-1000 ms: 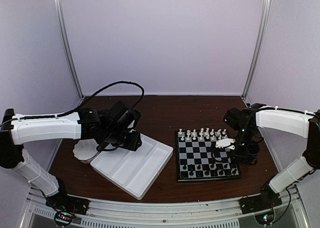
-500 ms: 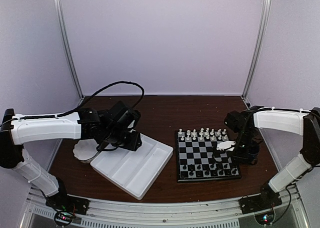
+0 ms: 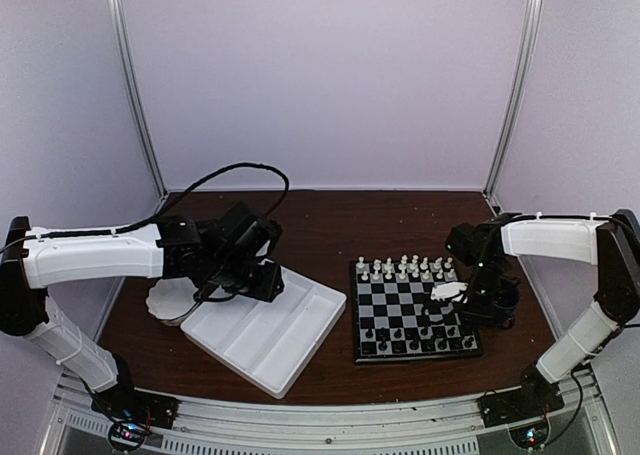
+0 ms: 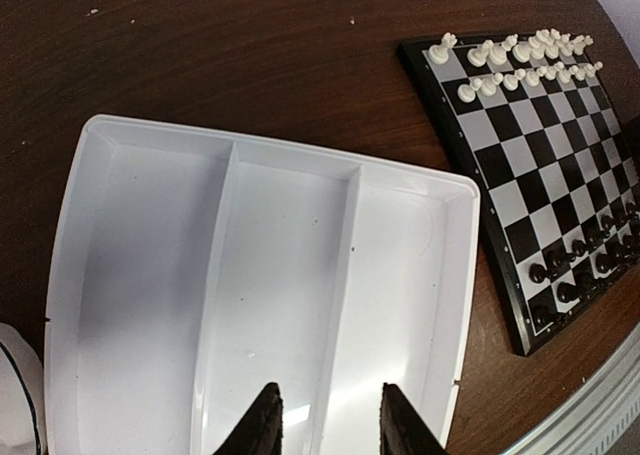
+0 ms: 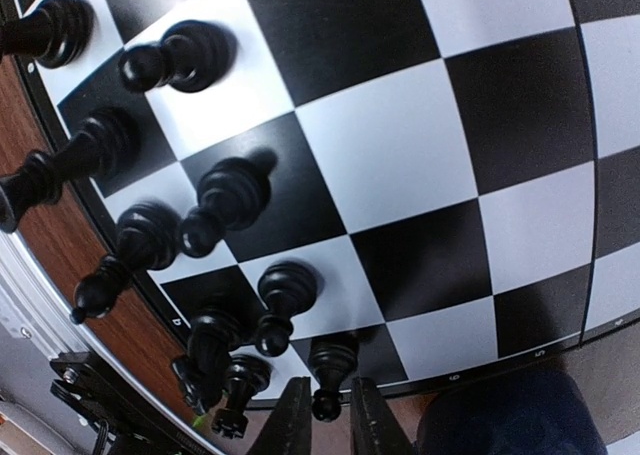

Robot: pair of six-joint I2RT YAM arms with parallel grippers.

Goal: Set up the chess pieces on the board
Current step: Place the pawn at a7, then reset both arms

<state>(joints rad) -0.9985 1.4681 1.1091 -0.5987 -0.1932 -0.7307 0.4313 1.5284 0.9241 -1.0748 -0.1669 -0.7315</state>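
The chessboard [image 3: 400,306] lies right of centre, with white chessmen [image 3: 405,268] in its two far rows and black chessmen [image 3: 415,341] in its near rows. My right gripper [image 3: 448,293] is low over the board's right side. In the right wrist view its fingers [image 5: 329,387] close narrowly on the head of a black pawn [image 5: 335,355], which stands on a black edge square of the board [image 5: 400,135]. Other black chessmen [image 5: 220,195] stand close on the left. My left gripper [image 4: 330,395] is open and empty over the white tray [image 4: 150,275].
The white divided tray [image 3: 265,330] lies left of the board, with my left gripper [image 3: 258,277] above its far end. A white scalloped bowl [image 3: 165,300] sits at the tray's left. A dark blue object [image 5: 500,415] lies beside the board's edge, close to my right fingers.
My right gripper has moved a little down and slightly left, in towards the board. The left arm has not moved.
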